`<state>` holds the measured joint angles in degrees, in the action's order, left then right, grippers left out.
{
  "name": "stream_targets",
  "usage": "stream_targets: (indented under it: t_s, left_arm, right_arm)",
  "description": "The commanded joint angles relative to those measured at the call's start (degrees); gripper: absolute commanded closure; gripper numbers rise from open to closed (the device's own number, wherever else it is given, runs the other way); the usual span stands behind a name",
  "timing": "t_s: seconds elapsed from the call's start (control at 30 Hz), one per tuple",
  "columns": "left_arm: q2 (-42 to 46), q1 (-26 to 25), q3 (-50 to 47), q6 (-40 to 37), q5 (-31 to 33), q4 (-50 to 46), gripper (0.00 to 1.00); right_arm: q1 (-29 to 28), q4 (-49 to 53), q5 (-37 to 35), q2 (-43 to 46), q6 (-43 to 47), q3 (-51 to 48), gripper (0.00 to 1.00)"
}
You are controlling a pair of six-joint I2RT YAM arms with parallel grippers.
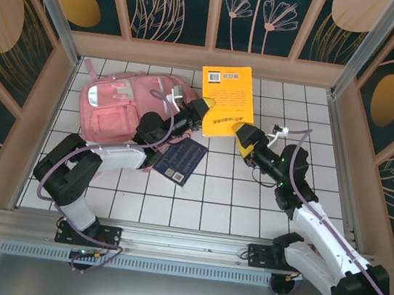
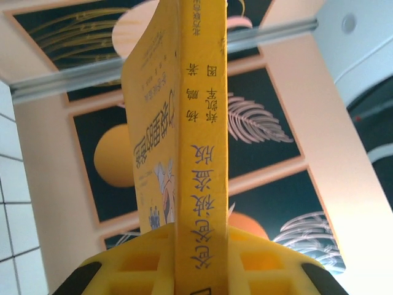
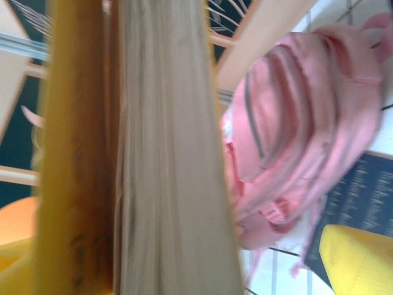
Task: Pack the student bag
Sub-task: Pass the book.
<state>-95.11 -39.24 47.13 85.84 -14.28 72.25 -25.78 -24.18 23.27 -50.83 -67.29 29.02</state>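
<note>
We gripped the yellow book (image 1: 226,93) by its spine in the left tool (image 1: 201,110), right tool (image 1: 246,134) wide open; closing the right tool on the book to take it from the left seemed next.

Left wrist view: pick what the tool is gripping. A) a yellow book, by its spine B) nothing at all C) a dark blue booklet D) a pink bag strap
A: the left tool is shut on the yellow book, whose printed spine rises straight up from between the tool's yellow fingers.
</note>
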Motion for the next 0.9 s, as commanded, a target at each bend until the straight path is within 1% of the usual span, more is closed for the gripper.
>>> stream_targets:
  t_s: [0.0,0.1,0.17,0.2,0.3,0.43,0.47,0.7,0.77,0.87]
  left_arm:
    - [0.16,-2.13,1.94,1.81,9.56,8.69,1.0]
    - [0.6,-3.51,1.18,0.99,13.01,8.01,1.0]
    - [1.22,-4.16,0.58,0.07,14.79,7.3,1.0]
    - [1.48,-4.43,0.37,-0.29,15.6,6.93,1.0]
    - [2.07,-5.05,0.29,-1.02,16.78,5.1,1.0]
    - [2.71,-5.53,0.14,-1.02,17.49,2.96,1.0]
    - [2.74,-5.62,0.14,-1.02,17.45,2.74,1.0]
    - [1.38,-6.18,0.57,0.8,14.43,3.6,1.0]
    - [1.03,-6.24,0.79,0.92,13.71,3.73,1.0]
    - [0.29,-6.54,1.39,1.58,12.42,3.69,1.0]
  right_arm:
    - [-2.02,-15.08,-7.73,-1.83,-7.16,-1.74,0.01]
    - [-4.55,-18.88,-13.63,-3.9,-8.7,-1.65,0.03]
    - [-6.4,-20.17,-17.0,-4.94,-7.5,-0.8,0.07]
    - [-7.47,-20.75,-18.55,-5.61,-6.87,-0.23,0.11]
    - [-9.68,-22.99,-22.83,-7.1,-5.45,0.53,0.29]
    - [-10.09,-22.7,-23.56,-8.98,-4.02,2.76,0.52]
    - [-10.08,-22.93,-23.61,-9.37,-3.77,3.18,0.54]
    - [-9.75,-22.68,-23.97,-10.56,-1.3,5.07,0.58]
    - [-9.65,-22.79,-23.97,-11.16,-0.88,5.48,0.64]
    - [-9.0,-23.0,-23.17,-12.15,-0.87,5.87,0.83]
